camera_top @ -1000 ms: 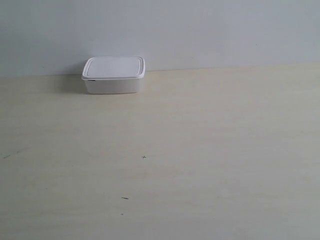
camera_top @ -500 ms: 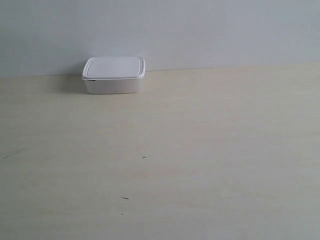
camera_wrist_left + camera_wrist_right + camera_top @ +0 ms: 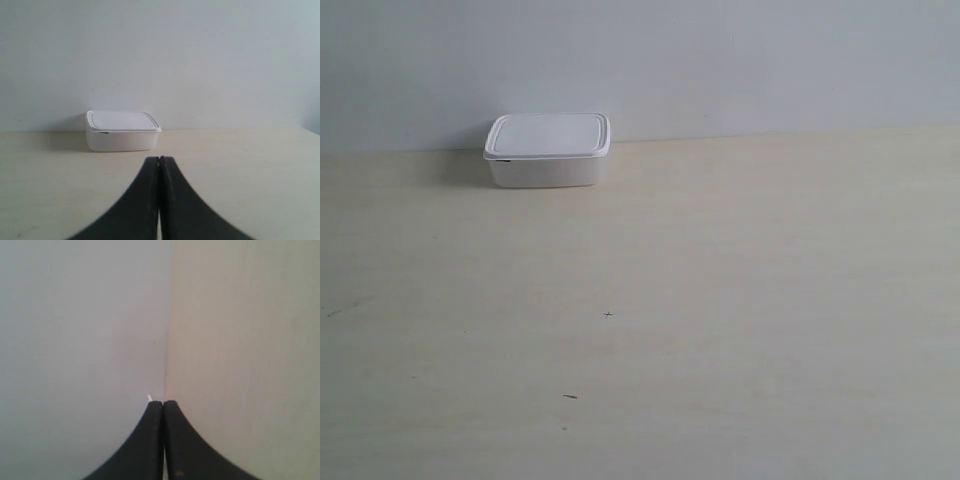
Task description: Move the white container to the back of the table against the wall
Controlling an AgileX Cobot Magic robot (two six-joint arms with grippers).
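The white container (image 3: 548,150), lid on, stands at the back of the table (image 3: 720,300) close against the wall (image 3: 720,60). It also shows in the left wrist view, the white container (image 3: 122,130) lying well beyond my left gripper (image 3: 159,159), whose black fingers are pressed together with nothing between them. My right gripper (image 3: 163,403) is shut and empty too, facing the seam where the wall (image 3: 80,340) meets the table (image 3: 250,340). No arm shows in the exterior view.
A few tiny dark specks (image 3: 608,315) dot the cream tabletop in front of the container. A small white fleck (image 3: 149,398) sits by the right gripper's tip.
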